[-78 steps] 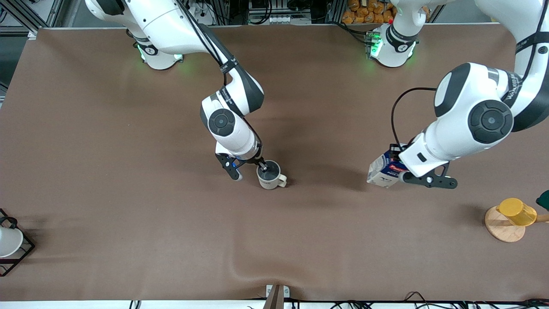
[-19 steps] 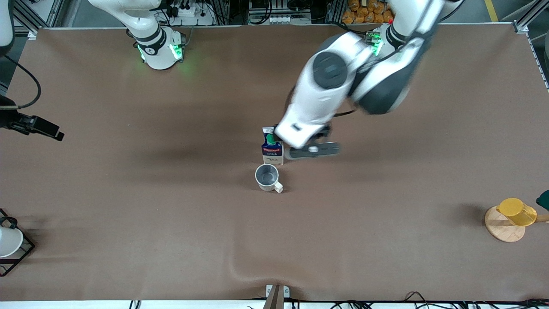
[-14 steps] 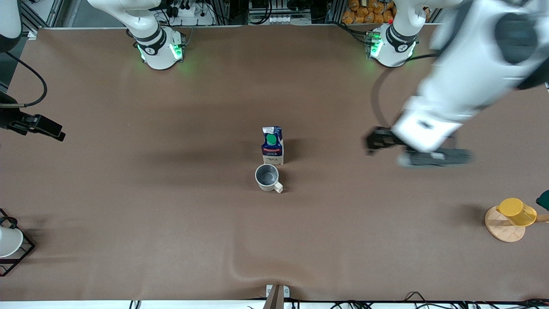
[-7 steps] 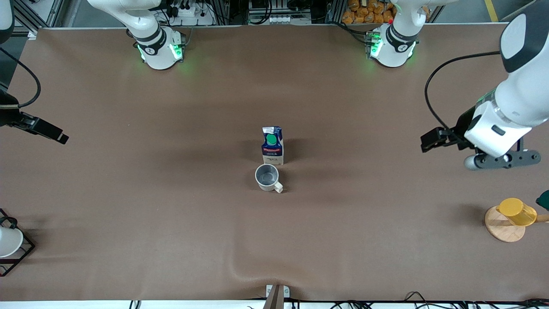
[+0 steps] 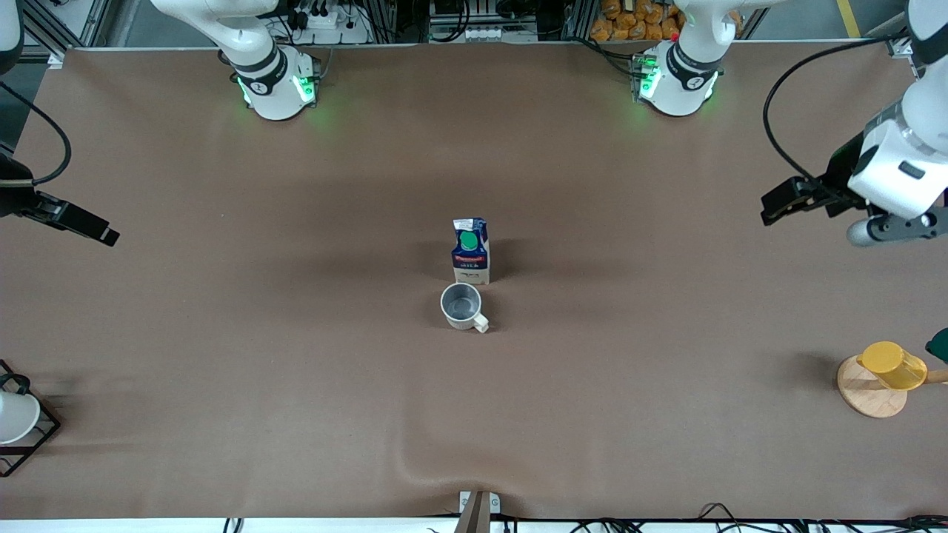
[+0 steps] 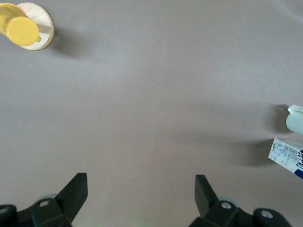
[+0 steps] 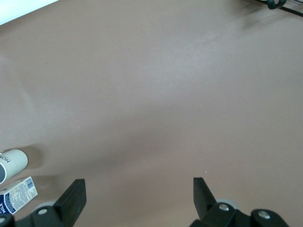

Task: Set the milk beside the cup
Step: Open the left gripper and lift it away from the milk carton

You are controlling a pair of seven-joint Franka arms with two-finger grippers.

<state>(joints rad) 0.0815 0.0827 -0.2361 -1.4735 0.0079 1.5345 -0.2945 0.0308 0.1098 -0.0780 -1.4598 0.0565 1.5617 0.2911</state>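
Small dark-blue gable-top milk carton (image 5: 470, 250) upright mid-counter, just beside cream-white mug (image 5: 462, 306) (mug nearer the front camera), well apart from both released jaws: left gripper (image 6: 141, 198) over its own counter end, right gripper (image 7: 138, 197) likewise.

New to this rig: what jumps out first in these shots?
The milk carton standing upright mid-table, right beside the mug, which sits nearer the front camera. Both arms are off at the table's ends, the left gripper and right gripper open and empty.
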